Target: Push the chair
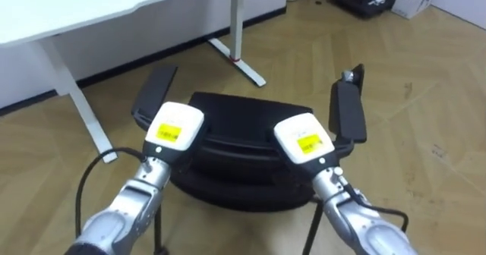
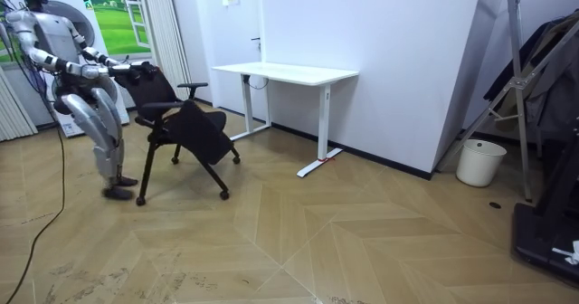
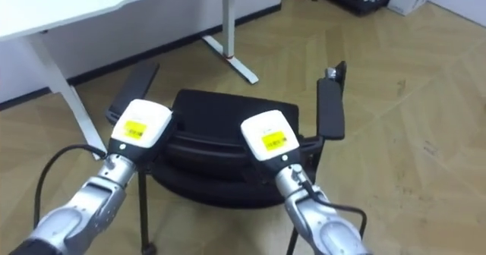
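chair vs hands: black chair (image 1: 243,114) sits centre-low in the eye view, directly under and ahead of both hands; left hand (image 1: 175,130) and right hand (image 1: 304,137) rest side by side on the top edge of its backrest, touching it
left hand state: back of hand faces up, fingers hidden over the backrest edge, can't tell if curled or flat
right hand state: same, fingers hidden, can't tell
chair look: all black, padded seat, left armrest (image 1: 156,88) and right armrest (image 1: 348,111) flat and narrow
chair place: on wood floor (image 1: 425,96), near white desk (image 1: 114,8) at upper left of frame
room view adds: whole robot standing at frame left behind the chair, arms stretched to the backrest; chair's splayed legs; white bin (image 2: 479,162) at right by the wall (image 2: 407,60)
eye view adds: seat and armrests from above
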Controlling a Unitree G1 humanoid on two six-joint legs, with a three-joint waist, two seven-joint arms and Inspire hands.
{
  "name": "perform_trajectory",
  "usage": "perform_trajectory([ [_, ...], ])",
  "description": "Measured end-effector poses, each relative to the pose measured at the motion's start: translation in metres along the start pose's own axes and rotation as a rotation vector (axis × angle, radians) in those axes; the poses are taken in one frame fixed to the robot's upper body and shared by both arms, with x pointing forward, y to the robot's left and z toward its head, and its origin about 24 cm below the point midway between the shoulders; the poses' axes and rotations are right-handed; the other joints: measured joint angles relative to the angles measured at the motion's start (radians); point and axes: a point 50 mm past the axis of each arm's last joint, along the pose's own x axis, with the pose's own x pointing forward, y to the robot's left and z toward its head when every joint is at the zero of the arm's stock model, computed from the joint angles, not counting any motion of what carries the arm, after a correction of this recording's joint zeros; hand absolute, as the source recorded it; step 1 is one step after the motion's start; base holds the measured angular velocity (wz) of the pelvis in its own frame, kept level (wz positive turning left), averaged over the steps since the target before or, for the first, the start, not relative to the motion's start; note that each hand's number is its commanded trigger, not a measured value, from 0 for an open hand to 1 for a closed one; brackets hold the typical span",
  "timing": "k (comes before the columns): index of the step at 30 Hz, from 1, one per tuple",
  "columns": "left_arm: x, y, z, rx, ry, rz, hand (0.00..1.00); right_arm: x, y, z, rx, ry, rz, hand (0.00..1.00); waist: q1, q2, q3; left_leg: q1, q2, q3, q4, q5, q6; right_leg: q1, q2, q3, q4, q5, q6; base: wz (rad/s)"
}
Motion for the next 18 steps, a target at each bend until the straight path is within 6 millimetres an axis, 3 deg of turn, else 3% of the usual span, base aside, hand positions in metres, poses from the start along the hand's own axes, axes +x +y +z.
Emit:
perform_trajectory([
  [1,-0.001,-0.001,0.001,-0.007,0.001,-0.005,1.00,-0.001,0.000,-0.001,-0.003,-0.007,0.006,1.00,-0.005,-0.002,-0.0006,0.025,-0.008,-0.016,0.012,-0.025,-0.004,0.012,-0.001,0.036,-0.070,0.045,0.001,0.46],
  [2,-0.003,-0.004,0.002,-0.015,0.004,-0.013,1.00,-0.002,0.001,-0.002,-0.010,-0.013,0.014,1.00,-0.011,-0.007,-0.0047,0.041,-0.006,-0.033,0.020,-0.050,-0.012,0.026,0.005,0.036,-0.066,0.089,-0.009,0.40],
  [3,-0.003,-0.004,0.003,-0.018,0.005,-0.014,1.00,-0.002,0.001,-0.004,-0.015,-0.015,0.014,1.00,-0.011,-0.001,-0.0089,0.043,-0.001,-0.043,0.026,-0.062,-0.017,0.029,0.013,0.036,-0.061,0.098,-0.017,0.43],
  [4,-0.001,-0.004,0.005,-0.022,0.007,-0.008,1.00,-0.001,-0.002,-0.007,-0.029,-0.018,0.007,1.00,-0.011,0.009,-0.0178,0.045,0.012,-0.062,0.037,-0.082,-0.027,0.031,0.025,0.030,-0.043,0.099,-0.018,0.39],
  [6,0.001,-0.002,0.005,-0.025,0.013,0.001,1.00,0.002,-0.006,-0.010,-0.041,-0.025,0.003,1.00,-0.005,0.011,-0.0175,0.058,0.037,-0.056,0.034,-0.103,-0.055,0.030,0.038,0.016,-0.012,0.101,-0.032,0.31],
  [7,0.002,-0.001,0.004,-0.029,0.021,0.007,1.00,0.005,-0.009,-0.011,-0.046,-0.027,0.002,1.00,-0.002,0.013,-0.0185,0.074,0.056,-0.052,0.033,-0.119,-0.069,0.034,0.049,0.010,0.013,0.099,-0.060,0.29],
  [8,0.003,0.000,0.004,-0.028,0.023,0.010,1.00,0.006,-0.010,-0.011,-0.046,-0.027,0.006,1.00,0.006,0.018,-0.0173,0.087,0.087,-0.028,0.042,-0.139,-0.084,0.045,0.063,-0.007,0.037,0.080,-0.087,0.34],
  [9,0.004,0.000,0.005,-0.027,0.022,0.013,1.00,0.007,-0.010,-0.012,-0.043,-0.025,0.007,1.00,0.006,0.021,-0.0191,0.088,0.108,-0.001,0.052,-0.150,-0.096,0.051,0.073,-0.018,0.047,0.062,-0.094,0.45],
  [10,0.006,0.003,0.004,-0.022,0.019,0.021,1.00,0.008,-0.012,-0.013,-0.038,-0.020,0.005,1.00,0.008,0.023,-0.0184,0.089,0.148,0.047,0.083,-0.168,-0.121,0.062,0.093,-0.033,0.067,0.028,-0.107,0.44],
  [11,0.006,0.003,0.003,-0.016,0.018,0.021,1.00,0.009,-0.013,-0.012,-0.036,-0.019,0.012,1.00,0.013,0.018,-0.0155,0.082,0.178,0.099,0.144,-0.172,-0.129,0.078,0.110,-0.036,0.080,0.001,-0.119,0.39],
  [12,0.006,0.004,0.003,-0.014,0.018,0.022,1.00,0.010,-0.013,-0.012,-0.036,-0.021,0.017,1.00,0.018,0.013,-0.0128,0.075,0.188,0.121,0.181,-0.169,-0.133,0.085,0.114,-0.035,0.091,-0.015,-0.123,0.26],
  [13,0.007,0.004,0.002,-0.013,0.019,0.022,1.00,0.010,-0.012,-0.012,-0.033,-0.026,0.023,1.00,0.029,0.012,-0.0107,0.053,0.211,0.145,0.282,-0.155,-0.153,0.104,0.124,-0.035,0.106,-0.043,-0.133,0.08],
  [15,0.004,0.001,0.001,-0.016,0.025,0.012,1.00,0.010,-0.010,-0.010,-0.025,-0.035,0.031,1.00,0.044,0.006,-0.0061,0.011,0.234,0.146,0.418,-0.097,-0.168,0.136,0.124,-0.040,0.130,-0.087,-0.144,0.15],
  [16,0.004,0.002,0.001,-0.016,0.025,0.014,1.00,0.010,-0.010,-0.010,-0.024,-0.039,0.029,1.00,0.043,0.003,-0.0045,-0.031,0.247,0.144,0.506,-0.051,-0.174,0.154,0.123,-0.059,0.141,-0.107,-0.145,0.42],
  [17,0.004,0.002,0.001,-0.015,0.025,0.013,1.00,0.010,-0.010,-0.010,-0.021,-0.037,0.029,1.00,0.041,-0.006,-0.0026,-0.055,0.253,0.143,0.560,-0.008,-0.168,0.169,0.119,-0.074,0.149,-0.121,-0.162,0.44],
  [18,0.002,0.000,0.001,-0.015,0.027,0.008,1.00,0.010,-0.010,-0.010,-0.018,-0.037,0.030,1.00,0.047,-0.012,-0.0028,-0.060,0.255,0.144,0.575,0.006,-0.166,0.175,0.117,-0.076,0.154,-0.130,-0.167,0.31],
])
